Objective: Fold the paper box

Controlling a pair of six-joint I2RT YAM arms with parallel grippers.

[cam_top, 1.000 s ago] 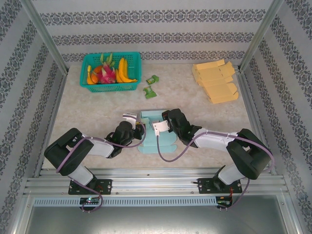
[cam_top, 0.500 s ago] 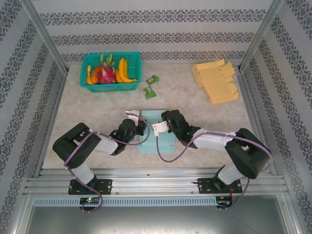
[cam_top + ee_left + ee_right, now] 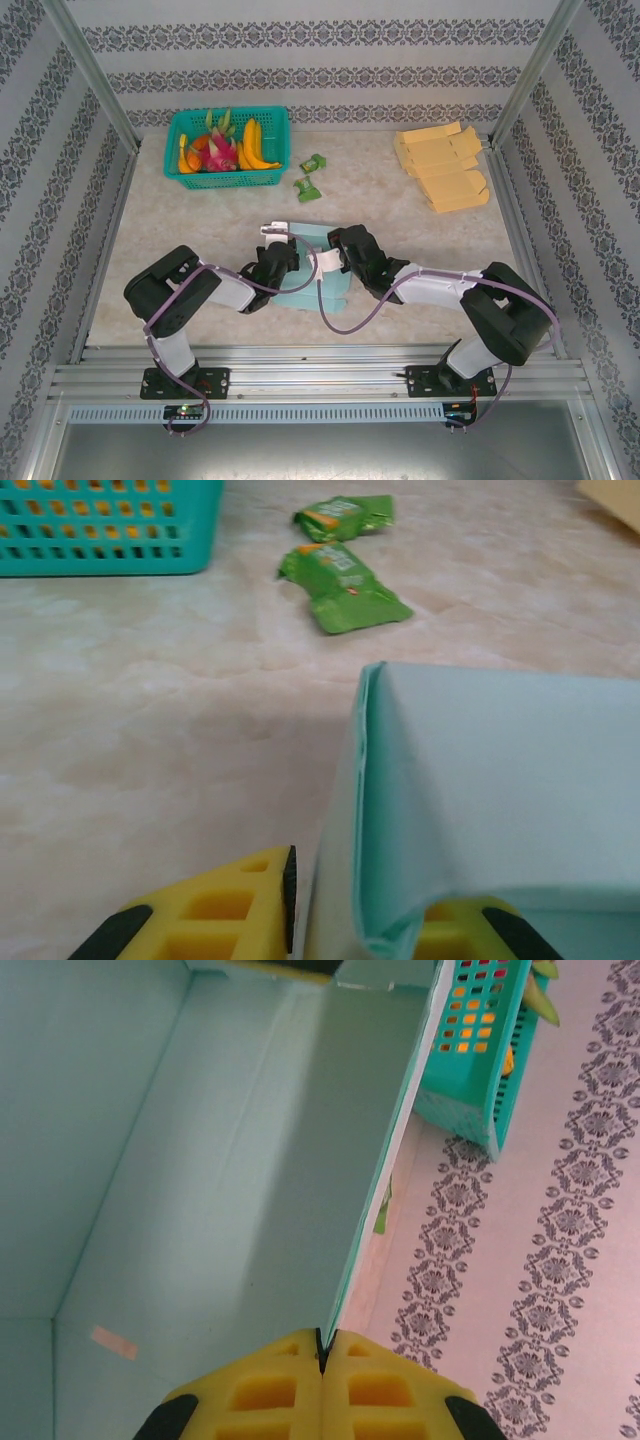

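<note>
**Pinching the box wall: one grip sure, one in doubt**

I'm looking at the pale teal paper box [image 3: 318, 288] at the middle of the near edge of the beige marbled table [image 3: 190, 215], just ahead of the two arm bases. Both arms reach in over it from either side.

Right gripper [image 3: 322, 1352] first. Its yellow fingers [image 3: 265, 1392] are pressed flat together, and the thin top edge of one upright box wall runs straight into the seam between them. That's a firm clamp on the box. Past that wall I see the box's smooth inner faces meeting in a corner.

Now the left gripper [image 3: 330, 935]. Its fingers straddle a doubled-over wall at the box's left side, one on the table side and one tucked behind the paper. The outer pad sits right up against the wall. The paper curls a little at the bottom, but I can't tell whether it is being squeezed or only bracketed.

Round the table, the teal plastic basket of fruit [image 3: 228, 148] sits in the far left corner. Two green snack packets [image 3: 308, 187] lie just right of it, between the basket and the box. A stack of flat yellow card boxes [image 3: 445, 168] sits by the far right corner, well apart from the work.
</note>
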